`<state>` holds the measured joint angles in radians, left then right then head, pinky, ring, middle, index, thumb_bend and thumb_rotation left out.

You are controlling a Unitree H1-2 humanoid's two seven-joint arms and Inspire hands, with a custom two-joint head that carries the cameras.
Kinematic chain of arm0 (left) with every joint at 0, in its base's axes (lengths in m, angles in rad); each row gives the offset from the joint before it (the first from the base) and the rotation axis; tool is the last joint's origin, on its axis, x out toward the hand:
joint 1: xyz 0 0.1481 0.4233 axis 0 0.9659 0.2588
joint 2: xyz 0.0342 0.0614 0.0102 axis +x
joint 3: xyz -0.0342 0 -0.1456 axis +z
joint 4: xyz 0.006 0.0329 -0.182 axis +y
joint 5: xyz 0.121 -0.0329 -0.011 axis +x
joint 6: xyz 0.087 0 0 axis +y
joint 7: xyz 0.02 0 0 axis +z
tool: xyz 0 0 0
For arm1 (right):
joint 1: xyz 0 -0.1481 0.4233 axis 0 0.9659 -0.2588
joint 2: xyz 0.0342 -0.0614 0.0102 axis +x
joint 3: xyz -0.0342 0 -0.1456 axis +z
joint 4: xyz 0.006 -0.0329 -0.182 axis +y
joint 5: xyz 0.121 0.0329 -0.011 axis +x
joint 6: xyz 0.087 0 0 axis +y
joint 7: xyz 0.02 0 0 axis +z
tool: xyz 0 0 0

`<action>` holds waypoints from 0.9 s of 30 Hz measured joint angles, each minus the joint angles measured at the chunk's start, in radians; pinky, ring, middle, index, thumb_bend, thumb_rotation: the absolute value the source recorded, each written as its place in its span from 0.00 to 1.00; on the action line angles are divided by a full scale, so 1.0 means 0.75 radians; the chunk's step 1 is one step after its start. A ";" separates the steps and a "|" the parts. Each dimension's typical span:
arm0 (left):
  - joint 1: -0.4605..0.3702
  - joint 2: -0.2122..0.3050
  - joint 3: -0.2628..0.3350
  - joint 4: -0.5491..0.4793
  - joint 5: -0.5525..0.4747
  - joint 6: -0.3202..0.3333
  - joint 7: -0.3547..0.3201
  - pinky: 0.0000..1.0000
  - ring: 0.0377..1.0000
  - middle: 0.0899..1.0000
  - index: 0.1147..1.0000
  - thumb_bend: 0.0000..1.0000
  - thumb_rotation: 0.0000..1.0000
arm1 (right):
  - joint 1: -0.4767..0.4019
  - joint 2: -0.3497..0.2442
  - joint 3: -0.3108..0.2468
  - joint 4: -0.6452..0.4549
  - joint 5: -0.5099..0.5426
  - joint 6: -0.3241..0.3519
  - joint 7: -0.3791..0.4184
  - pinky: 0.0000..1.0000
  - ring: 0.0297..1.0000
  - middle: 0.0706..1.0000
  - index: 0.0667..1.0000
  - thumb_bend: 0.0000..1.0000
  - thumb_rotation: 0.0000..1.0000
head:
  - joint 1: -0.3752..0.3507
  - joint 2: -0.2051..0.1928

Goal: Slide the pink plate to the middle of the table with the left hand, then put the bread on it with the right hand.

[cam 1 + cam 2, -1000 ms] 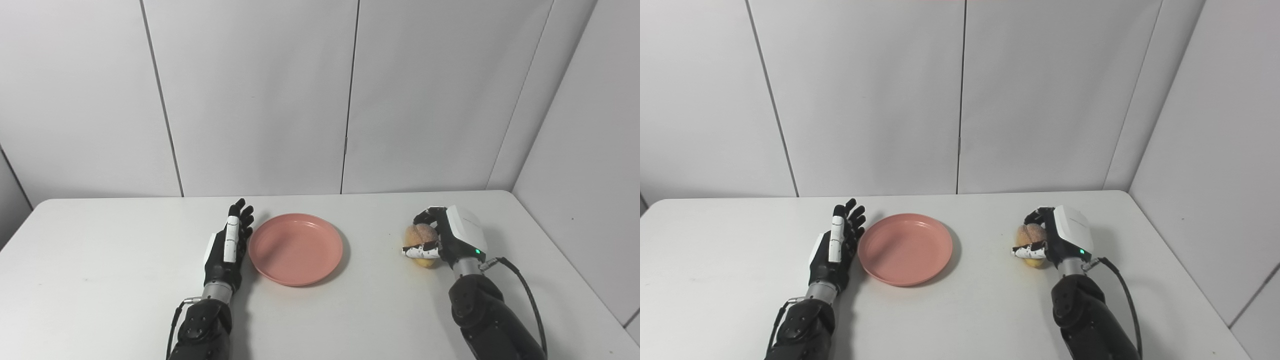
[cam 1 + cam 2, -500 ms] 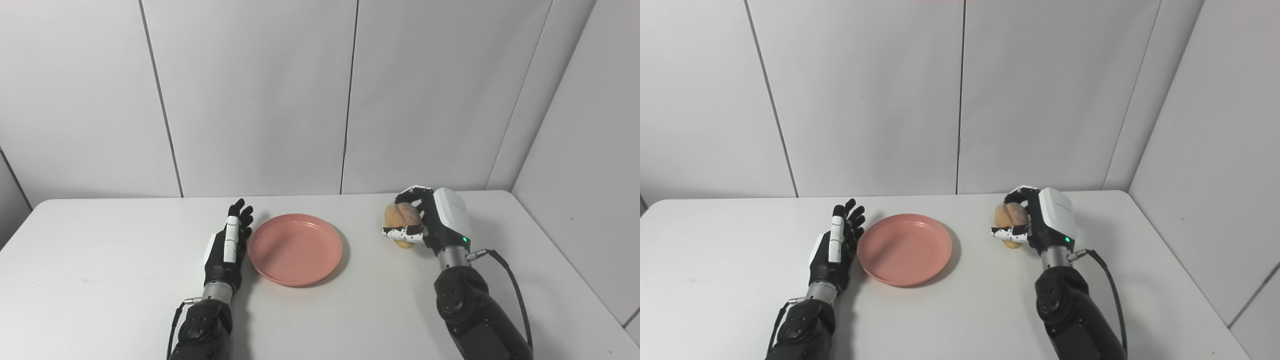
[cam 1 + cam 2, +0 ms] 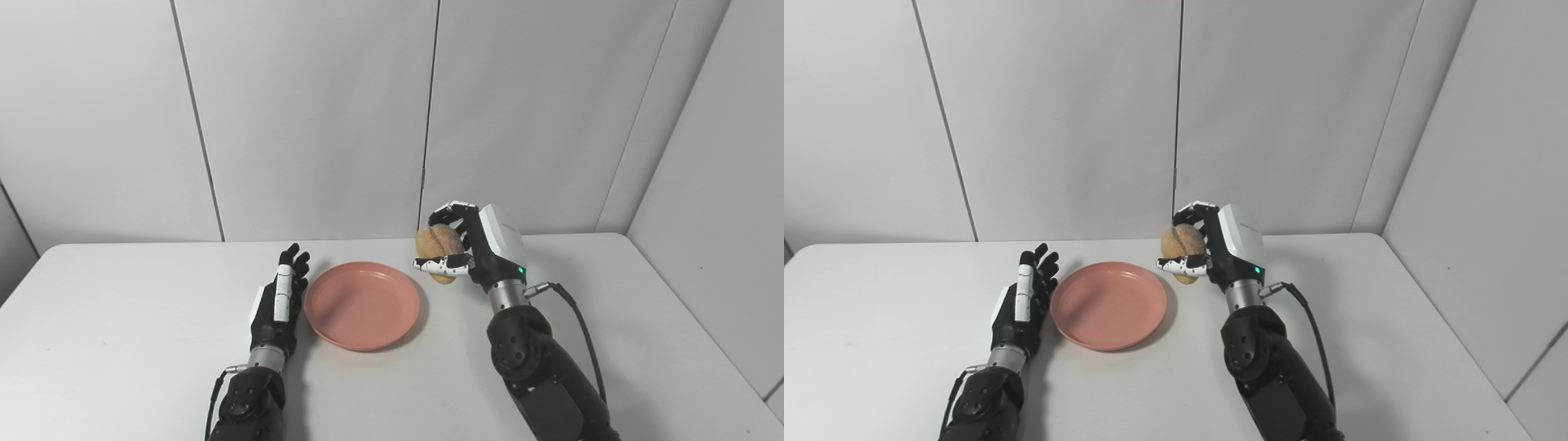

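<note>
The pink plate [image 3: 361, 305] lies flat near the middle of the white table [image 3: 122, 343]. My left hand [image 3: 278, 300] rests open on the table just left of the plate's rim, fingers straight and pointing away. My right hand [image 3: 474, 248] is shut on the round brown bread [image 3: 436, 245] and holds it in the air just right of the plate's far right edge. The plate also shows in the right eye view [image 3: 1108, 304], with the bread [image 3: 1182, 242] held above the table beside it.
White wall panels stand close behind the table's far edge. A black cable [image 3: 582, 334] hangs from my right wrist. The table's right edge runs near the right wall.
My right hand has lifted the bread off the table at the right and carried it up and left toward the plate. The left hand and the plate have not moved.
</note>
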<state>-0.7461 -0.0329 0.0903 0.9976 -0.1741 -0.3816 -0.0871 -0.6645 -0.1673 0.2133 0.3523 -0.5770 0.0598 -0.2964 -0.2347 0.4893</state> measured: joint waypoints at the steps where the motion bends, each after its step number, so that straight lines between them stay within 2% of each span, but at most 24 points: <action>1: 0.000 0.000 0.001 0.000 -0.001 0.000 0.000 1.00 0.98 0.95 0.94 0.78 1.00 | -0.008 0.015 0.005 0.009 0.000 -0.003 0.000 0.30 0.37 0.43 0.48 0.51 0.00 | 0.000 0.000; 12: 0.000 -0.001 0.003 -0.001 -0.002 0.004 -0.011 1.00 0.99 0.96 0.95 0.80 1.00 | -0.097 0.078 0.078 0.231 -0.025 -0.103 -0.033 0.25 0.36 0.43 0.48 0.51 0.00 | 0.002 0.002; 22: 0.004 -0.003 0.009 -0.014 -0.003 0.013 -0.017 1.00 0.98 0.95 0.94 0.79 1.00 | -0.143 0.134 0.112 0.450 -0.017 -0.165 -0.046 0.32 0.39 0.47 0.48 0.51 0.00 | 0.002 0.008; 27: 0.008 -0.003 0.006 -0.022 -0.002 0.016 -0.017 1.00 0.98 0.95 0.94 0.78 1.00 | -0.147 0.145 0.137 0.507 -0.018 -0.190 -0.046 0.32 0.38 0.46 0.48 0.51 0.00 | 0.006 0.012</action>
<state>-0.7403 -0.0348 0.0950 0.9810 -0.1754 -0.3694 -0.0996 -0.7749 -0.0585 0.3157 0.7322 -0.5902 -0.0827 -0.3306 -0.2301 0.4985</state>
